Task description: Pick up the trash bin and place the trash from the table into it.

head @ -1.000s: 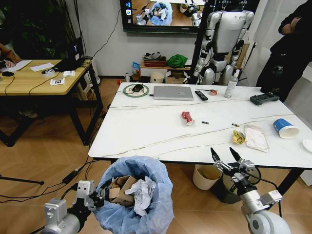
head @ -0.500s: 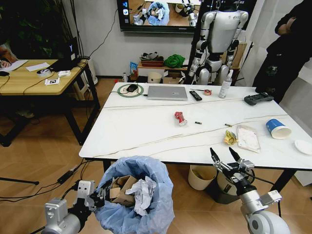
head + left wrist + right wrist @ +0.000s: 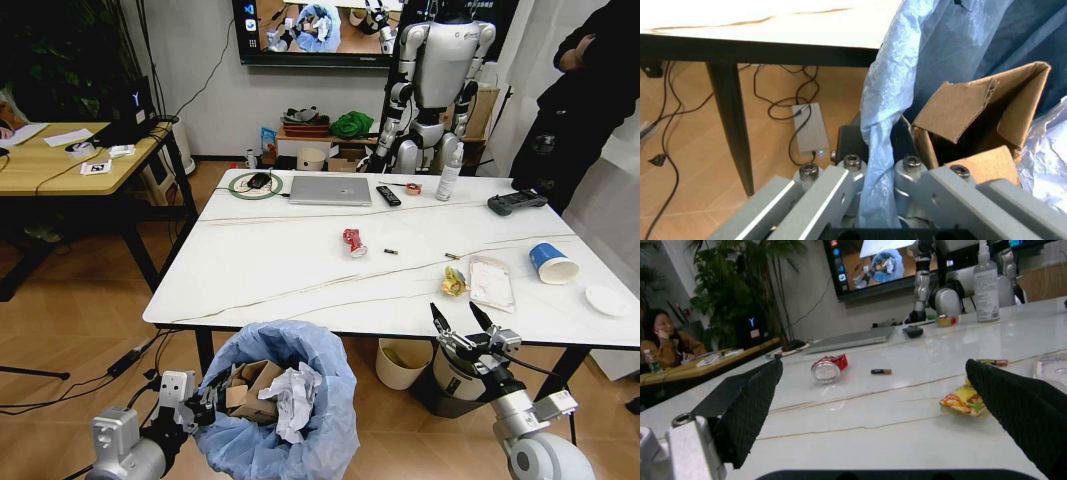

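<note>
The big white table [image 3: 300,270] fills the middle of the head view. Behind it stand a white robot [image 3: 432,80] and a dark screen [image 3: 310,30] on the wall. A wooden desk [image 3: 60,160] is off to the left.

The trash bin [image 3: 280,410] is low down, in front of the table's near edge. Its blue bag spills over the rim. Torn brown cardboard [image 3: 248,388] and crumpled white paper [image 3: 292,398] sit inside it. The left gripper [image 3: 200,408] is at the bin's left side, and the left wrist view shows its fingers [image 3: 833,185] pinched tight on the bag and rim.

A silver laptop [image 3: 330,190] lies at the far side of the table, with a remote [image 3: 388,195] just beside it. A black controller [image 3: 517,203] lies far right. Nearer are a blue paper cup [image 3: 552,263] on its side, a clear packet [image 3: 490,282], a crushed red can [image 3: 354,242] and a yellow wrapper [image 3: 454,284].

The right gripper [image 3: 462,322] hangs at the table's near edge, right of the bin. Its black fingers [image 3: 747,405] are spread wide apart and hold nothing. Bare tabletop lies between it and the wrapper.
</note>
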